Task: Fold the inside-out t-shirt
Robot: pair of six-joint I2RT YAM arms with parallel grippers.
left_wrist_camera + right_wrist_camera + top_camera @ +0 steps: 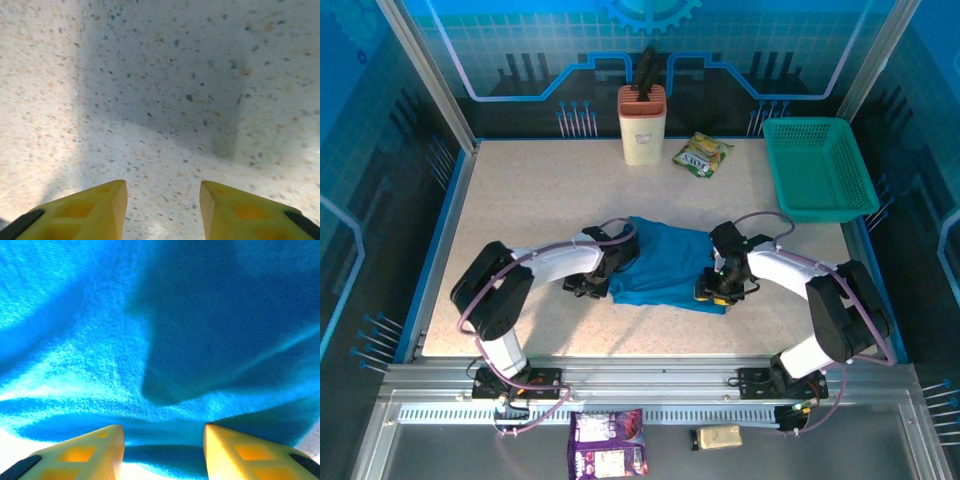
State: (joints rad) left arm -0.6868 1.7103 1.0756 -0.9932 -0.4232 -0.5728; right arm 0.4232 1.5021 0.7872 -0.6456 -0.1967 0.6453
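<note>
The inside-out t-shirt (pixel 665 262) lies mostly flat as a wrinkled, roughly rectangular medium-blue piece in the middle of the table. My left gripper (pixel 590 284) sits low at the shirt's left edge. In the left wrist view its yellow fingers (pixel 90 212) stand apart over bare speckled table, and the left gripper (pixel 163 210) is open with nothing in it. My right gripper (pixel 716 290) is at the shirt's near right corner. In the right wrist view the t-shirt (pixel 100 365) lies in folds, and the right gripper (pixel 164 452) is open just above the cloth's near edge.
A beige knife block (pixel 642 125) stands at the back centre, with a green snack packet (pixel 702 154) to its right. A teal mesh basket (pixel 817 165) sits at the back right. A purple packet (pixel 608 443) and a small tan pack (pixel 718 437) lie in front of the arm bases.
</note>
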